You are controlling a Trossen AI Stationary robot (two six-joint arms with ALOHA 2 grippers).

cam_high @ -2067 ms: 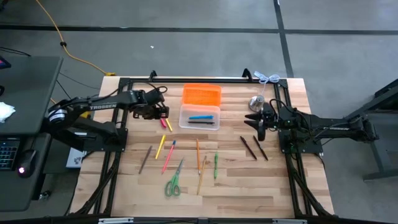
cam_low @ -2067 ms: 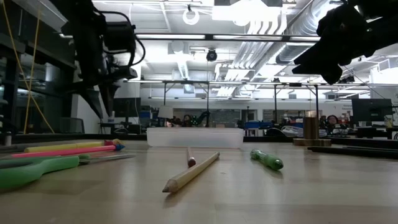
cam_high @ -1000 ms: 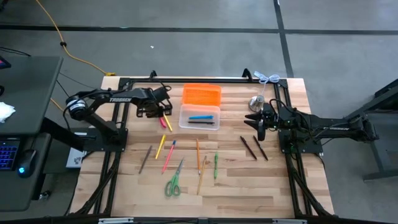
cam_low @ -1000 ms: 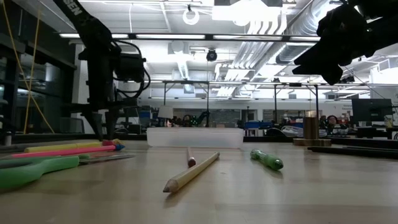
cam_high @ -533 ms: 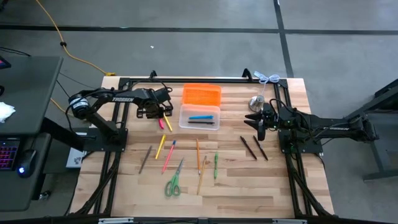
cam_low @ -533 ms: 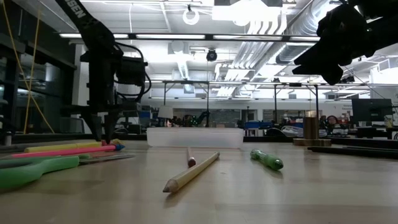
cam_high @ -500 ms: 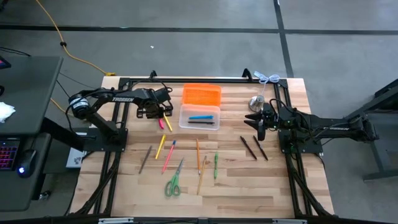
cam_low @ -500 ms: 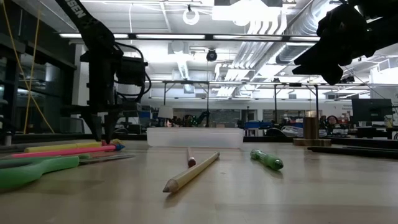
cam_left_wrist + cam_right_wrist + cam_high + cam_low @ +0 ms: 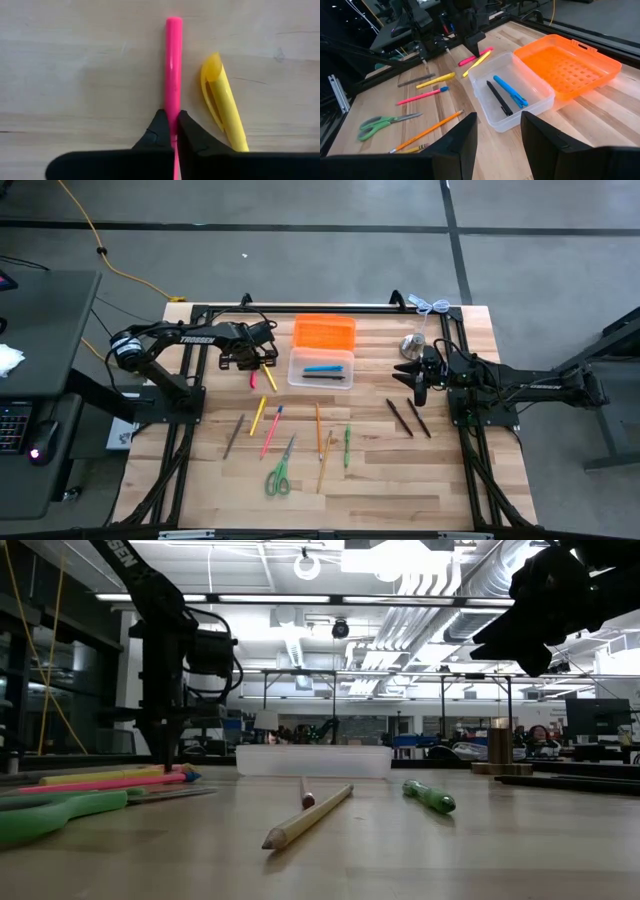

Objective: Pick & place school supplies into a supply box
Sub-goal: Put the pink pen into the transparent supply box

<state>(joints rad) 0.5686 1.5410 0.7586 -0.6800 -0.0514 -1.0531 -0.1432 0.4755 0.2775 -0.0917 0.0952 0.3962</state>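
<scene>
Down on the counter (image 9: pixel 440 480), the left end effector (image 9: pixel 170 131) pinches the pink marker (image 9: pixel 173 70) between its fingertips, a yellow pen (image 9: pixel 223 100) just beside it. The right end effector (image 9: pixel 497 131) hangs spread apart near the supply box (image 9: pixel 520 95).
</scene>
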